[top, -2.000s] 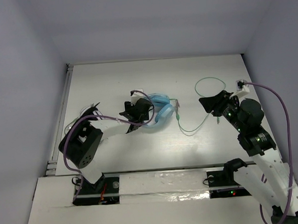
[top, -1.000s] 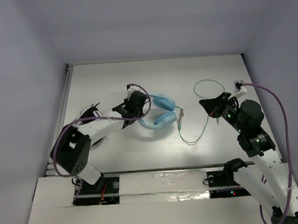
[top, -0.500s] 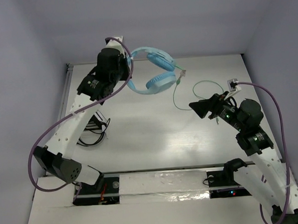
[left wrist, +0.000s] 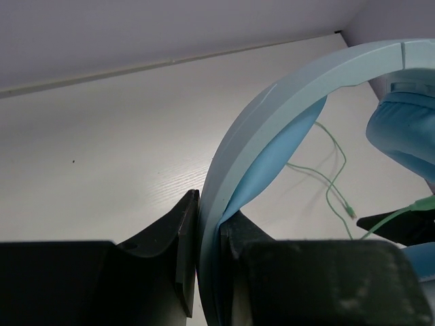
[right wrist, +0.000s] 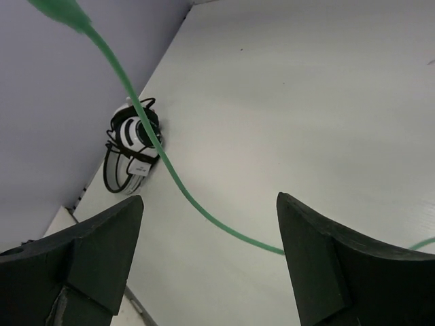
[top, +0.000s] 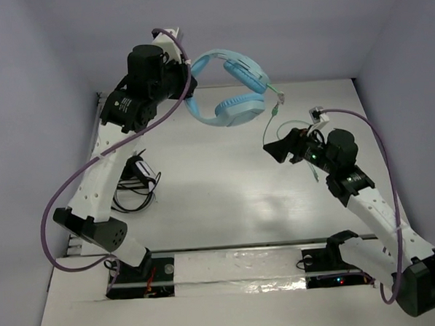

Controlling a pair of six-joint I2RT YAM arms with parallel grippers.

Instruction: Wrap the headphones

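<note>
Closest in, at the right gripper [right wrist: 211, 258]: gapes wide, clamps nothing. Hovers well above the white table [top: 220, 214], right of centre, nose pointing left. Shows, in its wrist view, the pale green cable [right wrist: 163, 166] slanting down across the gap between the two dark fingers [right wrist: 95, 251], touching neither as far as can be told.

Further out on the left, against the table's side edge: a small black-and-white coiled cable bundle [top: 135, 185], lying flat, well apart from both grippers.

Farthest and highest, at the left gripper [left wrist: 207, 231]: pinches shut on the wide headband of the headphones [top: 228, 86], one finger on each face of the band. Holds the light blue headset up in the air above the far part of the table, clear of the surface, ear cups hanging to the right of the grip, one above the other in the top view. Lets the cable drop from the cups' right side toward the right gripper, then trail onto the table in a loose loop just beyond it.
</note>
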